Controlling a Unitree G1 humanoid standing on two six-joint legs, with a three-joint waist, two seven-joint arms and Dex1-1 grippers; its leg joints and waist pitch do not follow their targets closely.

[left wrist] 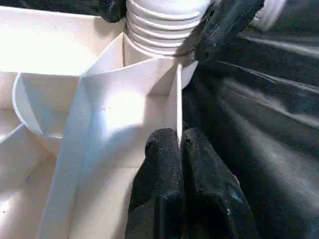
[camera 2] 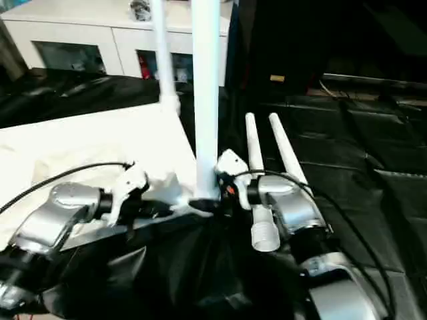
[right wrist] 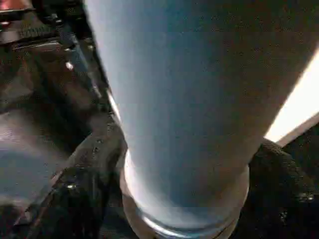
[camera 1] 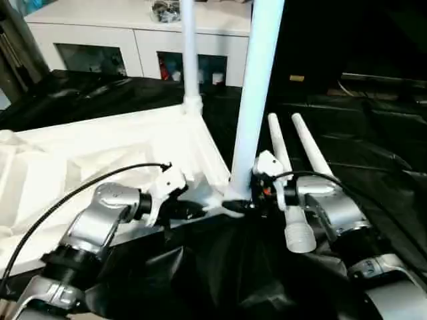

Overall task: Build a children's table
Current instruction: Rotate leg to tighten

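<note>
Two legs already stand upright from the upturned tabletop [camera 1: 100,153], which lies ribbed side up on black sheeting: a far leg [camera 1: 189,47] at the back corner and a near leg [camera 1: 257,87] in the near corner socket, while two spare legs [camera 1: 301,160] lie side by side on the sheeting just right of it. From the head views, the left end effector [camera 1: 183,212] reaches to the tabletop's near edge and the right end effector [camera 1: 248,200] sits at the near leg's base; a white glass-door cabinet [camera 1: 133,40] stands well behind. Through the left wrist view, the left end effector's fingers [left wrist: 164,164] are pinched shut on a thin upright rib of the tabletop, beside the socket where the leg's threaded end [left wrist: 159,30] enters. Through the right wrist view, the near leg's base looms close, dark finger shapes flanking it; whether the right end effector grips it I cannot tell. Hollow plastic like this should be light, stiff and rather slick, so low on the leg, near the socket, looks the surest hold. Open room lies to the right, beyond the spare legs.
</note>
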